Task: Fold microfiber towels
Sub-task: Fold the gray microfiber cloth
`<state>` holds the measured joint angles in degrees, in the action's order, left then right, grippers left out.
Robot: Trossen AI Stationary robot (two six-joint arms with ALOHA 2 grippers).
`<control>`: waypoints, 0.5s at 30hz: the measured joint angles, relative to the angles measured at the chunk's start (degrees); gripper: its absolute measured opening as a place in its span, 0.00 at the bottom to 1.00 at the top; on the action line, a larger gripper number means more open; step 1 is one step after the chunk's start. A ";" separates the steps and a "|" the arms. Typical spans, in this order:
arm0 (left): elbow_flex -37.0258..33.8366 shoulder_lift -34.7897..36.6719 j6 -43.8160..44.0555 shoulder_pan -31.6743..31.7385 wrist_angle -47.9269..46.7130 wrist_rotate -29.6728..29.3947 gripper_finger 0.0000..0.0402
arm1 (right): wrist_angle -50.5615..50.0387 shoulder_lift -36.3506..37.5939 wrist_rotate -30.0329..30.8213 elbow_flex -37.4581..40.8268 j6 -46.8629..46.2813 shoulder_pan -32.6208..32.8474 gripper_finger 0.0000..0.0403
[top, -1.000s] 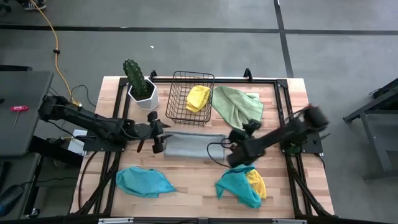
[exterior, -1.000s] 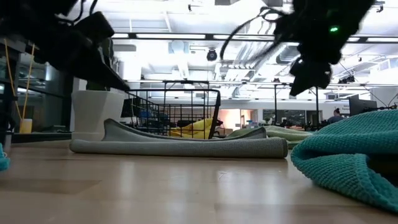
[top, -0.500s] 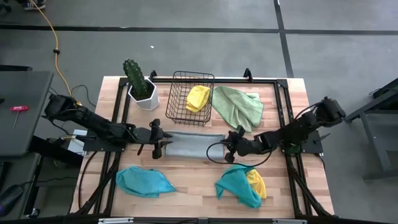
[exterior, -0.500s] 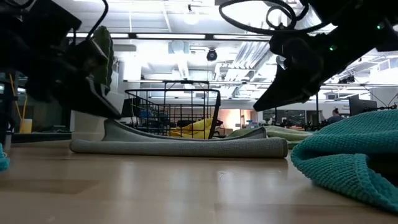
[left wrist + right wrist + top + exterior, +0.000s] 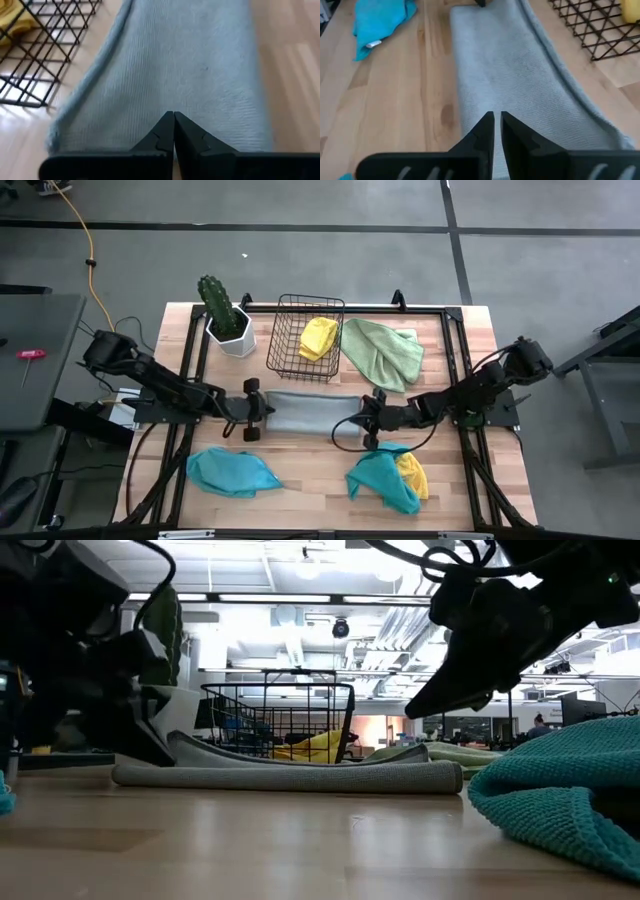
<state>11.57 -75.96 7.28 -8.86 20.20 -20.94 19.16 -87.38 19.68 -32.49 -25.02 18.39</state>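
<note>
A grey towel (image 5: 310,412), folded into a long strip, lies flat on the table in front of the wire basket. My left gripper (image 5: 264,412) is at the strip's left end, slanting down, its fingers shut (image 5: 173,120). My right gripper (image 5: 364,420) is at the strip's right end, fingers all but together (image 5: 497,122). In the low view its tips (image 5: 412,712) stand a little above the cloth (image 5: 290,776) and touch nothing. My left gripper has its shut fingertips on the grey towel's left end (image 5: 175,107), a little in from the end edge. It comes from the table's left, slanting down along the strip. Whether any cloth lies between the fingers, I cannot tell. The towel lies flat on the table.
Behind the towel stands a black wire basket (image 5: 308,365) holding a yellow towel (image 5: 318,337), with a green towel (image 5: 382,350) to its right and a potted cactus (image 5: 224,318) to its left. Near the front edge lie a teal towel (image 5: 232,472) and a teal-and-yellow heap (image 5: 390,478).
My left gripper has sunk onto the grey towel's left end. My right arm has reached in toward the table's middle, and its gripper has tipped from pointing steeply down to a shallow slant and sunk toward the towel's right end. The towel has not moved.
</note>
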 joint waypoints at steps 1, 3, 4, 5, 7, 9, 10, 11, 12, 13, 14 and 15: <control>0.00 -0.54 0.04 -0.01 -0.08 -1.47 0.00 | -0.01 -0.01 -0.06 0.00 0.00 0.00 0.06; 0.00 -1.15 0.47 0.02 0.11 -5.59 0.00 | -0.05 -0.01 1.07 0.00 -0.10 -0.08 0.06; 0.00 -1.29 0.56 0.05 0.44 -7.50 0.00 | -0.09 -0.01 1.85 0.00 -0.44 -0.34 0.06; 0.00 -1.31 0.58 0.06 0.58 -9.05 0.00 | -0.15 -0.01 2.62 0.00 -0.53 -0.75 0.06; 0.00 -1.07 0.53 0.06 0.60 -11.43 0.00 | -0.38 -0.01 2.84 0.00 -0.62 -1.61 0.06; 0.00 -0.92 0.54 0.06 0.64 -13.60 0.00 | -0.46 -0.01 3.10 0.00 -0.93 -2.54 0.06; 0.00 -0.92 0.59 0.06 0.62 -14.72 0.00 | -0.49 -0.04 3.79 0.00 -1.69 -3.02 0.06; 0.00 -0.92 0.59 0.15 0.62 -15.99 0.00 | -0.65 -0.06 4.62 0.00 -2.34 -3.52 0.06; 0.00 -0.92 0.64 0.30 0.62 -17.00 0.00 | -0.98 -0.08 5.60 0.00 -3.42 -3.97 0.06; 0.00 -0.92 0.91 0.60 0.59 -17.56 0.00 | -1.38 -0.08 6.65 0.00 -4.28 -4.46 0.06; 0.00 -0.92 1.15 0.98 0.57 -17.78 0.00 | -1.98 -0.08 7.29 0.00 -5.20 -4.95 0.06; 0.00 -0.92 1.55 1.36 0.57 -17.83 0.00 | -2.87 -0.08 7.36 0.00 -6.28 -5.44 0.06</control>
<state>11.57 -76.88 8.83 -7.49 20.78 -38.77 16.29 -87.46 27.05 -32.49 -31.30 12.95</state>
